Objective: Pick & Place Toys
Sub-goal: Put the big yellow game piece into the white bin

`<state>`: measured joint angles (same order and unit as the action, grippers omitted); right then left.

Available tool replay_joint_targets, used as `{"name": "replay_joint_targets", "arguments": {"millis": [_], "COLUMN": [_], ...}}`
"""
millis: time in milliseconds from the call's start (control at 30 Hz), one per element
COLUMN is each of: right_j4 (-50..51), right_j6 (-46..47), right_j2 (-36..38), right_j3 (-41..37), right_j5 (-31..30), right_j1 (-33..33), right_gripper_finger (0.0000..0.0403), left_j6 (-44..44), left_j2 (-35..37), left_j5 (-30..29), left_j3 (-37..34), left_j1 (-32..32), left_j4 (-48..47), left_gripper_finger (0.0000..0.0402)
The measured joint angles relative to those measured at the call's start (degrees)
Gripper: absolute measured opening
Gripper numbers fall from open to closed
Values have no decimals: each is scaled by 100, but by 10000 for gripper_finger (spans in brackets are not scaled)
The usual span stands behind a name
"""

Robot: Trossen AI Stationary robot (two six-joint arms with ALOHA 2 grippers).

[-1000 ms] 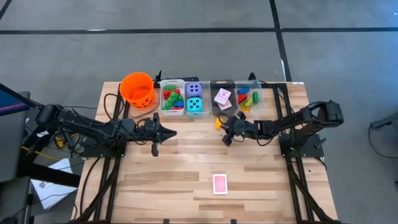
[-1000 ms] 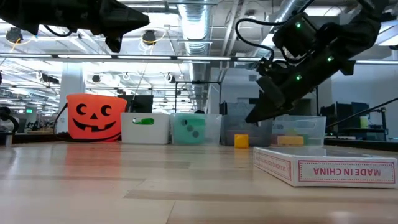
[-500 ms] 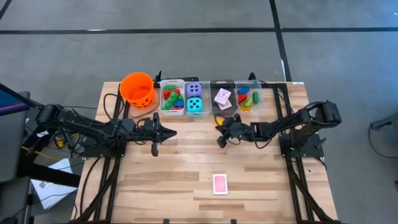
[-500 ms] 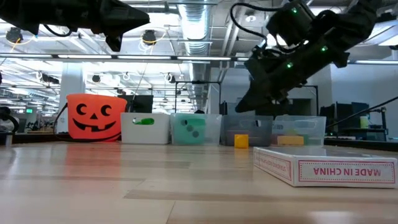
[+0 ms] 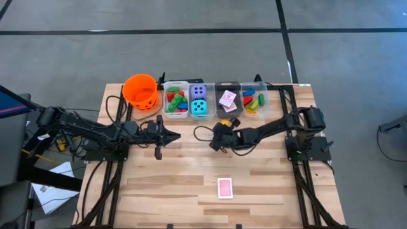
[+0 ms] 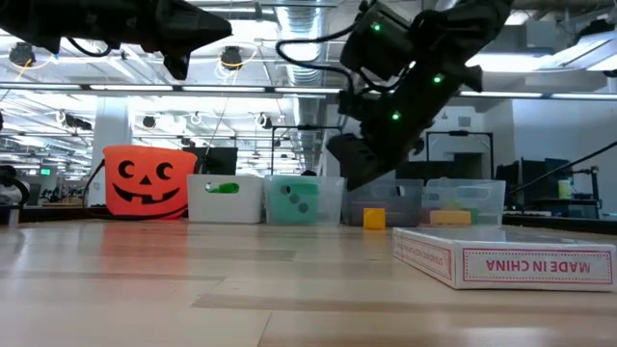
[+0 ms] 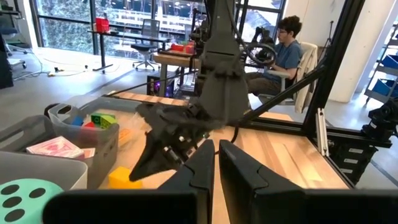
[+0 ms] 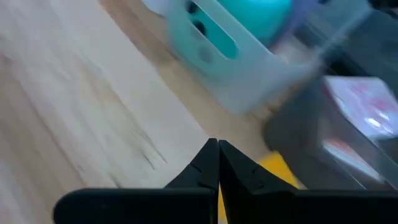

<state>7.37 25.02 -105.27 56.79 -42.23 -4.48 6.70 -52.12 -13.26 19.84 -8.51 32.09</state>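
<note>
Two grippers hang above the table with jaws pressed together and nothing between them. The right gripper (image 5: 215, 141) is stretched toward the table's middle, raised off the wood, just near-side of the row of clear bins (image 5: 210, 108) that line the far edge. The left gripper (image 5: 159, 151) waits over the left half of the table, also empty.

Toys already sorted: coloured bricks (image 5: 175, 102) in the leftmost bin, the purple die (image 5: 199, 91) and teal die (image 5: 200, 107) in the next, pink-backed cards (image 5: 227, 98) in the third, more bricks in the rightmost. Toys left loose: a yellow brick (image 6: 374, 219) on the wood directly in front of the card bin, close beside the right gripper, and a card box (image 5: 224, 187) lying flat near the table's front edge, well apart from both arms. An orange bucket (image 5: 140, 91) stands left of the bins.

Step in hand, as judged: the right arm is between picks, positioned near the yellow brick but not gripping it. The next move would call for spreading the jaws, lowering them astride the brick, closing, then carrying it to a brick bin.
</note>
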Motion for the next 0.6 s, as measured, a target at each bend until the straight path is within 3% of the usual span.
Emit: {"name": "replay_joint_targets", "arguments": {"millis": [100, 267, 600], "right_j4": [468, 1045, 1066], "right_j6": [524, 1312, 1687], "right_j2": [12, 77, -234], "right_j3": [10, 3, 25], "right_j5": [-350, -442, 73], "right_j1": [-5, 163, 754], "right_gripper_finger": [1, 1, 0], "left_j6": [0, 17, 19], "left_j2": [0, 0, 0], "left_j5": [0, 0, 0], "left_j3": [0, 0, 0], "left_j1": [-2, -7, -7], "left_j4": [-24, -28, -28], "left_gripper_finger": [16, 16, 16]}}
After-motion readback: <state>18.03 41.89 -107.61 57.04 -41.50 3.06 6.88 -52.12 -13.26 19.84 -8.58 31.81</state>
